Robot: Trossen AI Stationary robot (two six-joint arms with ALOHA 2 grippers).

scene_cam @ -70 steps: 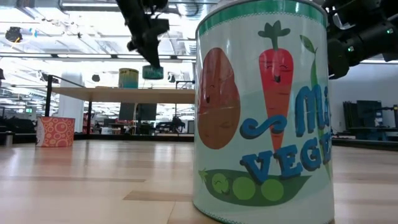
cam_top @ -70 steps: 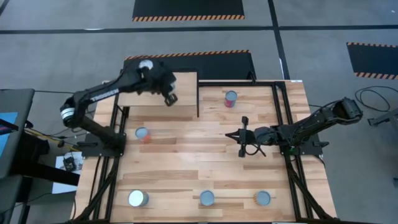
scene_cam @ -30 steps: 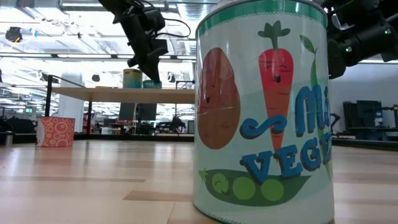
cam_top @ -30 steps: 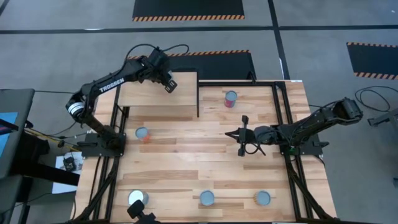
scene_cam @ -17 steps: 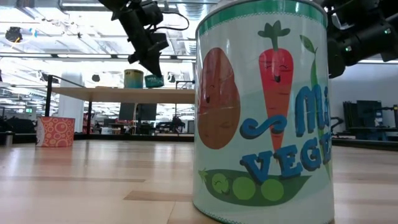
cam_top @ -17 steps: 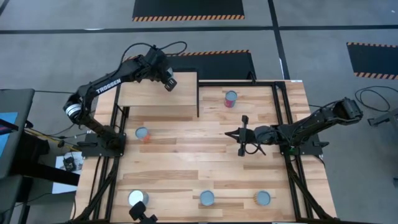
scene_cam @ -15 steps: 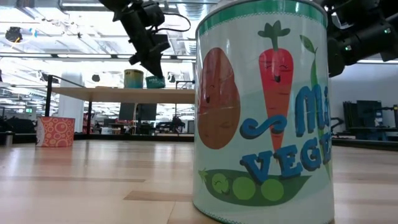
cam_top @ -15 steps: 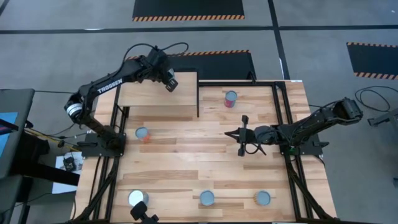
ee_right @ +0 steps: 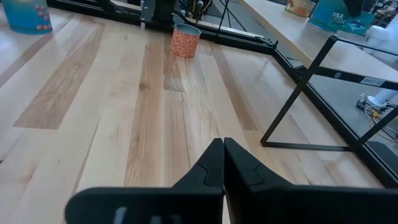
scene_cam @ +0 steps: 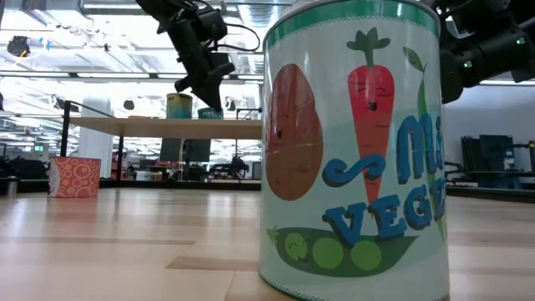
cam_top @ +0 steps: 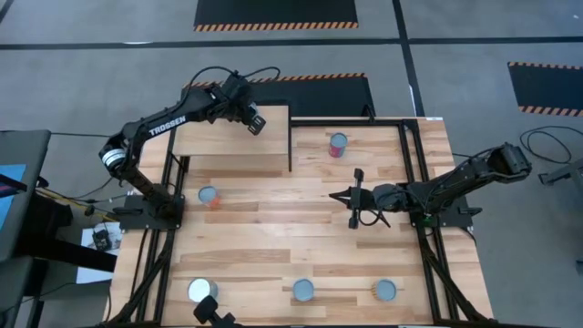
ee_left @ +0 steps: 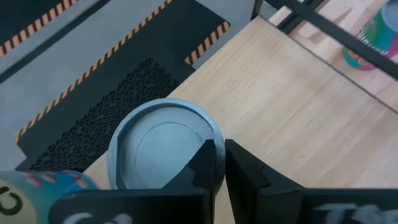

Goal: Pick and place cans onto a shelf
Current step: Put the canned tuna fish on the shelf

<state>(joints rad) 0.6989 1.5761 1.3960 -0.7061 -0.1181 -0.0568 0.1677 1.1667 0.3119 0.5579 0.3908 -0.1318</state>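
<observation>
The shelf stands at the table's far left. Two cans stand on it near its far edge: a small teal one with a silvery-blue top and a taller teal-and-yellow one. My left gripper is shut, slanting down over the small can's top. My right gripper is shut and holds nothing, above the table's middle right. More cans stand on the table: pink, orange and three along the near edge. My left gripper's shut fingertips stand over the rim of the small can's top, slanting down from above. I cannot tell whether they touch it. The can stands upright on the shelf.
A wide can with a vegetable label stands at the near left, with two smaller cans beside it. The shelf's black frame edges its right side. Bare planks lie in the table's middle.
My left gripper has edged a little toward the table's right above the small teal can and rolled slightly, staying shut. Some two seconds ago that can hung in the gripper above the shelf; it now stands on the shelf.
</observation>
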